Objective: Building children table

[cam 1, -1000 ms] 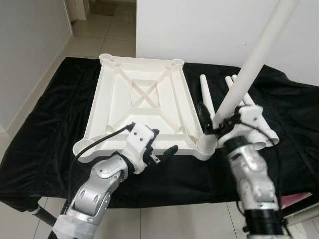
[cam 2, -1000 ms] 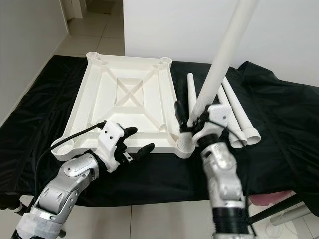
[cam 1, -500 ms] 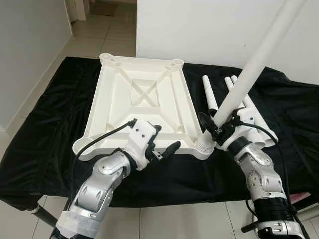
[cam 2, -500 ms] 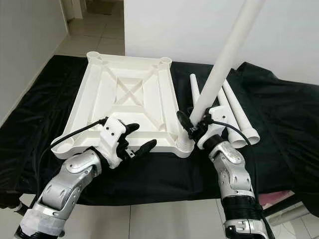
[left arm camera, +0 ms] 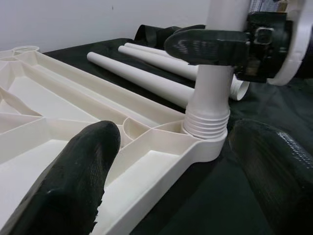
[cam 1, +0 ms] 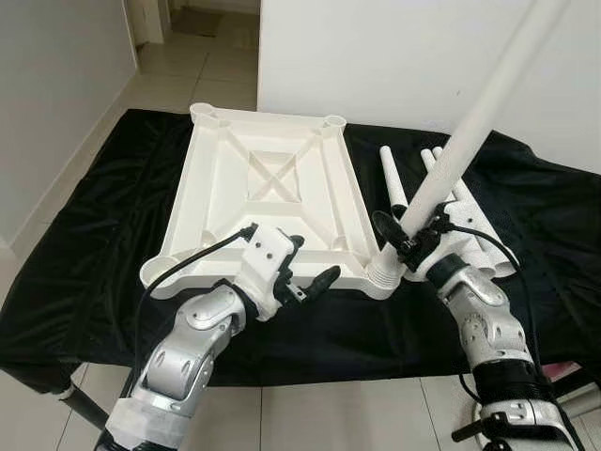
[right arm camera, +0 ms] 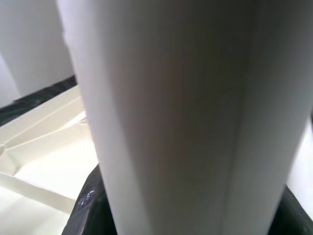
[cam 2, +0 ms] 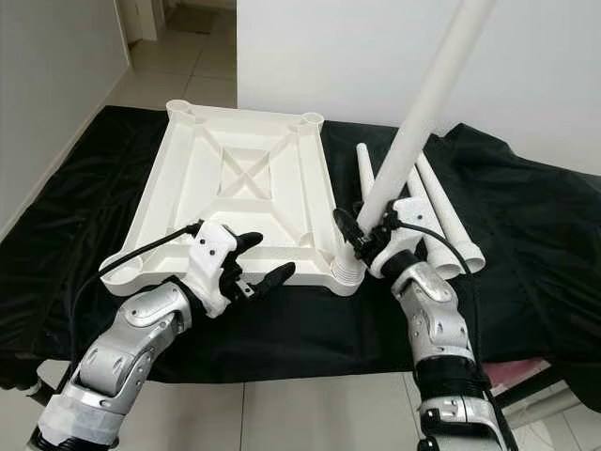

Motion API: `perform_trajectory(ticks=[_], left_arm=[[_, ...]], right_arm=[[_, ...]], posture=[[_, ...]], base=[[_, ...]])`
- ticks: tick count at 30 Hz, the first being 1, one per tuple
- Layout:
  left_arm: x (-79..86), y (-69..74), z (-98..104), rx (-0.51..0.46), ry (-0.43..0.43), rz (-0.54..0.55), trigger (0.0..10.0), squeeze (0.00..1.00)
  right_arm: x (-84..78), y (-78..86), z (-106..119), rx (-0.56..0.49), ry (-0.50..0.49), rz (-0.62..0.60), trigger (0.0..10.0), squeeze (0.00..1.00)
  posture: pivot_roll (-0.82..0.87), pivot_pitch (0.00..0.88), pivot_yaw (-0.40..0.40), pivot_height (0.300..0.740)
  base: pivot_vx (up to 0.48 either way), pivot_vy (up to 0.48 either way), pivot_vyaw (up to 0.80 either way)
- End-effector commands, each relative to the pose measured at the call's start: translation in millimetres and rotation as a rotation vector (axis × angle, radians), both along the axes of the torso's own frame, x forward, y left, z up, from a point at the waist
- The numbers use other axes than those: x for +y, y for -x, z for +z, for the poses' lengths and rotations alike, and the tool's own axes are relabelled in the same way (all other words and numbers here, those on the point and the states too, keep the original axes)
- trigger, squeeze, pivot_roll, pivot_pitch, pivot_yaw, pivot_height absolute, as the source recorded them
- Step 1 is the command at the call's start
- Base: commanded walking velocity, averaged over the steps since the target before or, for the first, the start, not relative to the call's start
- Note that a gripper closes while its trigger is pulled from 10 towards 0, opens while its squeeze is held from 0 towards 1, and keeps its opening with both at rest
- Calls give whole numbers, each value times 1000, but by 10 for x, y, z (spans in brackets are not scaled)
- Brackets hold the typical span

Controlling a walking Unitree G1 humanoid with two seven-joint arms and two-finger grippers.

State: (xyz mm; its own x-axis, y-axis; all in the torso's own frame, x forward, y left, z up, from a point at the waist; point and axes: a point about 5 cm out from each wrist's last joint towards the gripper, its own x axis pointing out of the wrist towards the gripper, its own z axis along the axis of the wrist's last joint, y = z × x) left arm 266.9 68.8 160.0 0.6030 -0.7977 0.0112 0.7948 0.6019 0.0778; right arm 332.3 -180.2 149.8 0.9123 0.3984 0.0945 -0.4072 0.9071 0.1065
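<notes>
The white ribbed plastic tabletop lies upside down; the right tool clamps the long white plastic leg seated in its corner socket, while the left tool hovers with fingers spread.

Right gripper clamps the upright white leg seated in the tabletop corner socket. Left gripper, fingers spread, hovers beside the near edge.

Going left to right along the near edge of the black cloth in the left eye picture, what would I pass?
Left pincer, open, by the upside-down white tabletop → upright table leg standing in the tabletop's near right corner socket → right pincer clamped on that leg → spare legs lying on the black cloth.
</notes>
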Motion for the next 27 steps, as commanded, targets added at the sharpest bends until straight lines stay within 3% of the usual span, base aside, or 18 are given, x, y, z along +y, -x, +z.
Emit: perform_trajectory(ticks=[1,7,9,11,14,17,27], left_arm=[[9,-22,-20,3,-5,46,10000,0],[14,-8,-33,6,-5,49,10000,0],[10,0,-40,12,-1,53,10000,0],[10,0,-40,12,-1,53,10000,0],[3,20,-54,20,2,52,10000,0],[3,19,-54,23,4,52,10000,0],[-3,49,-65,34,8,49,10000,0]], right_arm=[[-15,11,-235,133,5,-39,10000,0],[125,-6,-224,149,-44,-167,10000,0],[200,10,-223,146,-38,-297,10000,0],[200,10,-223,146,-38,-297,10000,0],[292,75,-217,163,-51,-443,10000,0],[391,117,-161,154,-71,-490,10000,0],[456,171,-95,135,-113,-550,10000,0]], posture=[[38,0,-94,740],[39,0,-103,740],[40,0,-106,740],[40,0,-106,740],[35,0,-108,740],[33,0,-108,740],[30,0,-105,740]], base=[[0,0,0],[0,0,0],[0,0,0],[0,0,0],[0,0,0],[0,0,0],[0,0,0]])
